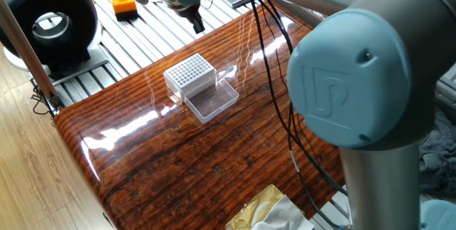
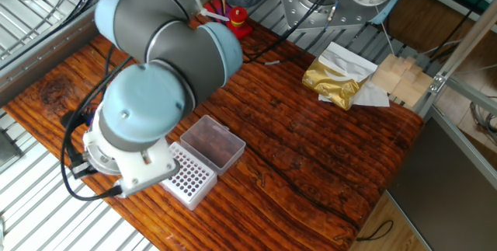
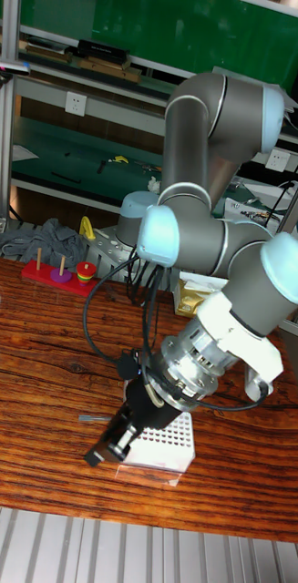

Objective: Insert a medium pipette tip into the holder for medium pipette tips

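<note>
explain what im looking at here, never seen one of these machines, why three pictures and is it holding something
It is a single robot arm, grey tubes with pale blue joint caps, ending in a two-finger gripper. Three cameras film the same moment: two look down at the wooden table from different sides, and the tall one faces the arm from the front. On the table sits the holder for pipette tips, a clear box with a white grid of holes and its lid lying open. Also there: a gold foil bag and a coloured ring toy. The gripper isn't holding anything.
</note>
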### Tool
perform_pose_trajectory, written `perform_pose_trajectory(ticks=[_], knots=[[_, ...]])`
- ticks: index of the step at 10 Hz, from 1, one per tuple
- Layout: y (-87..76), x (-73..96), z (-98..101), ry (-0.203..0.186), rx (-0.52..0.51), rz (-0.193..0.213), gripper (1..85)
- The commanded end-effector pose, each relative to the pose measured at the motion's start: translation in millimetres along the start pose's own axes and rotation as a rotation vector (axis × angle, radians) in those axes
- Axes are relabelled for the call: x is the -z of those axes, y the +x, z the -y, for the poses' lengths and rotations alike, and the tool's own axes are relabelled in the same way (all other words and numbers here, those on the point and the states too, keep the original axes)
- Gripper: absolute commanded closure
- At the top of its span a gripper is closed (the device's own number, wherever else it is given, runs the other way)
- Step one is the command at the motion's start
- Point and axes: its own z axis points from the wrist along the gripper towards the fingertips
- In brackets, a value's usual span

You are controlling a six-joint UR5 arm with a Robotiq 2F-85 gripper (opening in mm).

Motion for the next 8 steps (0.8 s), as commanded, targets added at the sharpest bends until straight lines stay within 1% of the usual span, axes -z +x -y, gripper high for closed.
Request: perform_pose_trajectory(ticks=[1,2,3,4,5,6,7,8], knots=[[-50.5,4.8,-33.2,-0.118,-0.002,0.226,84.7],[-67.0,10.3,-47.1,-0.169,0.012,0.311,84.7],[-64.5,11.7,-55.4,-0.195,0.051,0.322,84.7],[-61.0,15.9,-59.4,-0.208,0.069,0.329,84.7],[-56.0,20.5,-57.3,-0.202,0.072,0.334,84.7],[-52.7,27.0,-50.5,-0.196,0.063,0.35,84.7],[-57.7,40.7,-49.3,-0.205,0.068,0.395,84.7],[-49.8,45.5,-55.2,-0.219,0.099,0.369,84.7]])
